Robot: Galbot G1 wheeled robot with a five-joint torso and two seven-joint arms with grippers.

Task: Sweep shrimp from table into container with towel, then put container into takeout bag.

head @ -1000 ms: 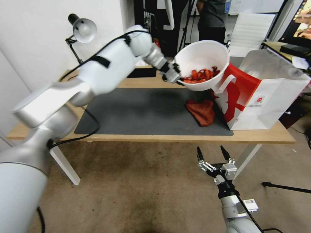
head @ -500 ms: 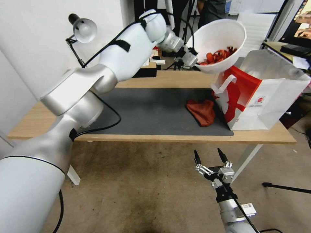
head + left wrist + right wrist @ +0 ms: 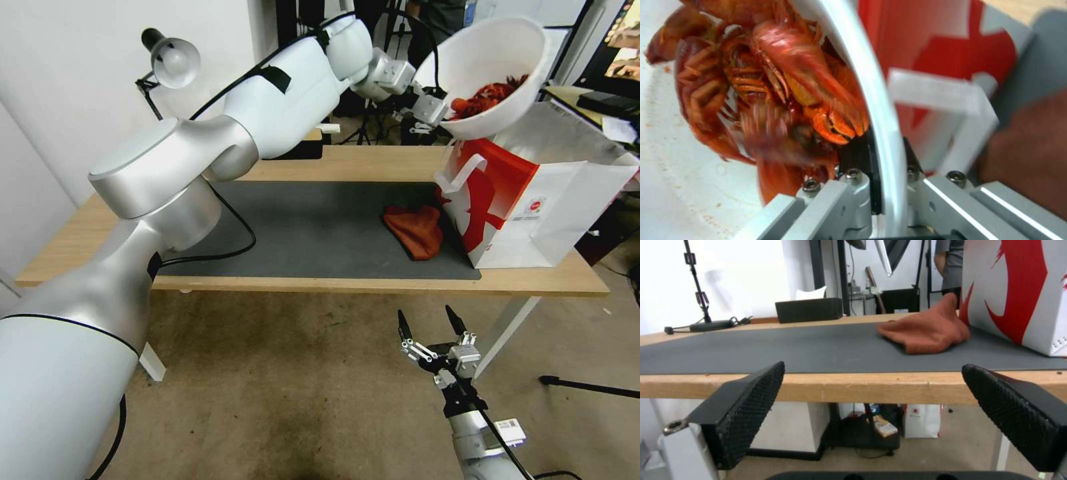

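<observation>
the left gripper (image 3: 437, 113) is clamped on the near rim of the container (image 3: 490, 57), holding it tilted in the air above the takeout bag (image 3: 533, 193) at the counter's (image 3: 333, 283) right end, with the shrimp (image 3: 487, 97) heaped inside. the bag's open mouth lies directly below and slightly right of the bowl, so i judge the coming move to be mostly downward. the right gripper (image 3: 429, 323) hangs wide open and empty below the counter's front edge, near the rust-red cloth (image 3: 415, 230).

right gripper (image 3: 871, 386) jaws apart | rust cloth (image 3: 925, 330) on mat (image 3: 773, 350) beside takeout bag (image 3: 1018, 290)
</observation>
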